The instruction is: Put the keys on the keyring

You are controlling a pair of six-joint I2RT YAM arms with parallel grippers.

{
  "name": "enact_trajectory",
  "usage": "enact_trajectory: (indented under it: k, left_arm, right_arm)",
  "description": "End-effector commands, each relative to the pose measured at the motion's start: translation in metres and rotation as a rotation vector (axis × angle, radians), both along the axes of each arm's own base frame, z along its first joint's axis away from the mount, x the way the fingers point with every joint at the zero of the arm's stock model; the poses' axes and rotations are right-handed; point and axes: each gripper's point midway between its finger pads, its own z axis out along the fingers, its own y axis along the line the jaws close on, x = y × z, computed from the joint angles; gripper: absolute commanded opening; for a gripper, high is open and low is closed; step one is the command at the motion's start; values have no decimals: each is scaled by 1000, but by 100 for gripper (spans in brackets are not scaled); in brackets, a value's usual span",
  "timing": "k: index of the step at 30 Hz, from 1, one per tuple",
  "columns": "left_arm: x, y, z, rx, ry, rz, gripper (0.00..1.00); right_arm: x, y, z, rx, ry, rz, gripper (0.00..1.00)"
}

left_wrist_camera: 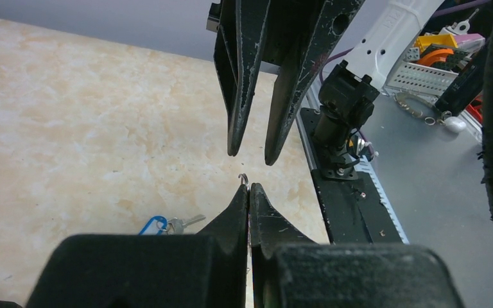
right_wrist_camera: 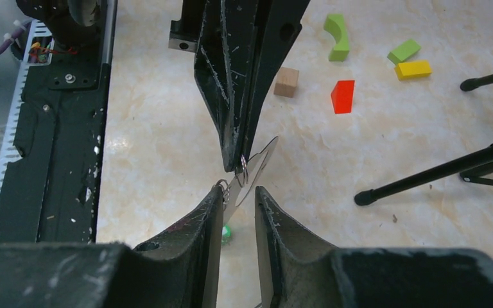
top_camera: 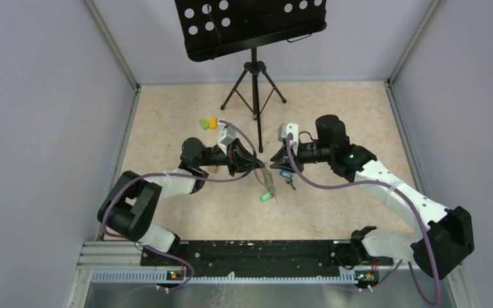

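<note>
Above the worktop (top_camera: 334, 115), the left end effector (left_wrist_camera: 249, 190) is pinched shut on the keyring (top_camera: 264, 179), the green-tagged key (top_camera: 266, 197) dangling below. The right end effector (right_wrist_camera: 239, 190), narrowly parted, is just short of its thin glossy metal. Slick wire could slip or twist free. The blue-tagged key (top_camera: 285, 174) lies flat nearby.

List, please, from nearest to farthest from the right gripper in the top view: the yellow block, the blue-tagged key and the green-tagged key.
1. Blue-tagged key, just below the right gripper.
2. Green-tagged key, lower still in the view.
3. Yellow block, well off to the upper left, beside the green block.
</note>
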Motion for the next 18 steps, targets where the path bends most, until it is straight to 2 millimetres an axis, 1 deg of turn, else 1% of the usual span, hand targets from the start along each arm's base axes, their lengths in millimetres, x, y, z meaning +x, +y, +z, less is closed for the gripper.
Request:
enact_trajectory:
  k: [1,5,9,15,18]
  left_arm:
    - [0,0,24,-39,-52,25,0]
    - [-6,1,27,-51,-66,-1,0]
    - [-12,2,31,-73,-74,-18,0]
    - [-12,1,30,-72,-64,-19,0]
    - [-12,0,28,-67,-55,-20,0]
  right_arm:
    - [2,8,10,53,-7,41,23]
    - [3,8,4,43,0,46,20]
    - [4,9,3,42,-5,42,19]
    - [6,10,3,44,7,39,19]
    - [3,11,3,47,11,54,19]
